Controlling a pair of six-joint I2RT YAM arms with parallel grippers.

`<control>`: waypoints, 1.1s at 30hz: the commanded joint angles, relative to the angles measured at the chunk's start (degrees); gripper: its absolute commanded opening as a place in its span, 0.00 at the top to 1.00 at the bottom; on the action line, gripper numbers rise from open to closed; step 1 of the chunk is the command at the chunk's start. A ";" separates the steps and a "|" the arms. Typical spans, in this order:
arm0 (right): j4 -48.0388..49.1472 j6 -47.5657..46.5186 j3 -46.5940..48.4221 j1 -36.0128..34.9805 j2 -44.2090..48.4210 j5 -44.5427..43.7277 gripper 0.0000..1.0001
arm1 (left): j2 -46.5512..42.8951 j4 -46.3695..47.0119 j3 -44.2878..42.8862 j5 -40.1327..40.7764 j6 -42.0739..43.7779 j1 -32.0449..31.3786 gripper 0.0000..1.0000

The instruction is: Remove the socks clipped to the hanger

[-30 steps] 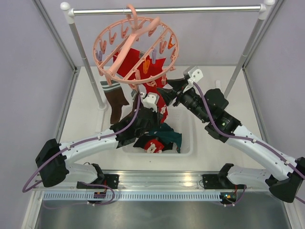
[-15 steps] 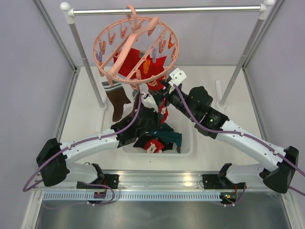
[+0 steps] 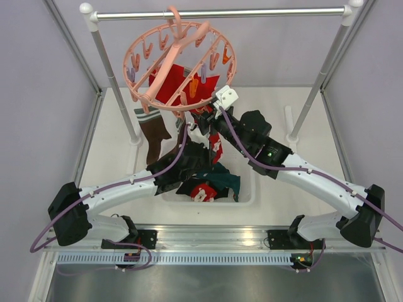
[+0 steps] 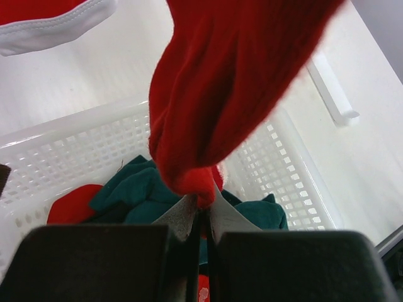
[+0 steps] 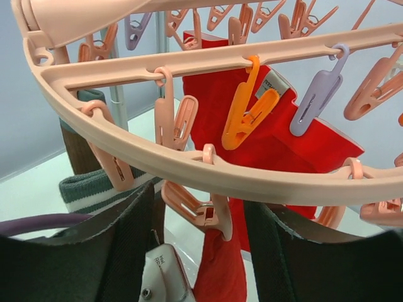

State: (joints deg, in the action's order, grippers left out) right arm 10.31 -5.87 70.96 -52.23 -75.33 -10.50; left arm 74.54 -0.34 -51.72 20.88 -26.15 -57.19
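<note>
from above, the hanger [image 3: 173, 63] is hanging from the grey rail [image 3: 252, 11] at the far side, over the tabletop [image 3: 113, 157]. the task is looking partly done: a teal sock [image 3: 223, 179] and a red one are already lying in the white basket [image 3: 249, 196] near the arms, while red socks [image 3: 169, 87] and a brown sock [image 3: 153, 138] on the left are still dangling from the ring. the right arm is reaching up under the hanger's near edge, the left one is low over the basket.

in the left wrist view, the left claw [image 4: 201, 217] is pinching fully closed on the toe tip of a hanging red sock [image 4: 220, 94], holding it down over the basket.

in the right wrist view, the right claw [image 5: 201, 217] is standing roughly half open, its fingers [image 5: 119, 245] straddling a salmon clip [image 5: 189, 204] on the ring's near edge that is biting red fabric below it. whether the pads are touching the clip cannot be told. it is holding nothing. an orange clip [image 5: 249, 116] farther in is hanging empty in front of another red sock, so several releases are remaining.
</note>
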 commanded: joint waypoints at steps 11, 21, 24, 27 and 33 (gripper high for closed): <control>2.70 1.21 4.01 -0.33 0.62 -4.61 0.92 | -3.08 0.69 0.22 -0.49 -1.27 -0.99 0.98; 2.53 1.82 3.92 -0.33 0.89 -4.53 0.94 | -4.15 0.69 3.47 -4.01 -1.27 -1.17 0.98; 2.53 2.00 4.01 -0.33 0.80 -4.44 0.94 | -2.48 0.69 3.74 -4.62 -2.23 -1.17 0.98; 2.35 2.18 3.93 -0.33 0.71 -4.26 0.94 | -0.02 0.69 3.91 -4.36 -3.38 -1.17 0.90; 1.48 2.00 4.10 -0.24 0.71 -4.26 0.94 | 2.10 1.99 4.43 -7.95 -2.86 -1.96 0.46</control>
State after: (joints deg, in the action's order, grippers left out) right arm 11.14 -4.27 72.58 -52.29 -75.81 -14.06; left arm 76.77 -1.04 -47.66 16.32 -28.56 -58.15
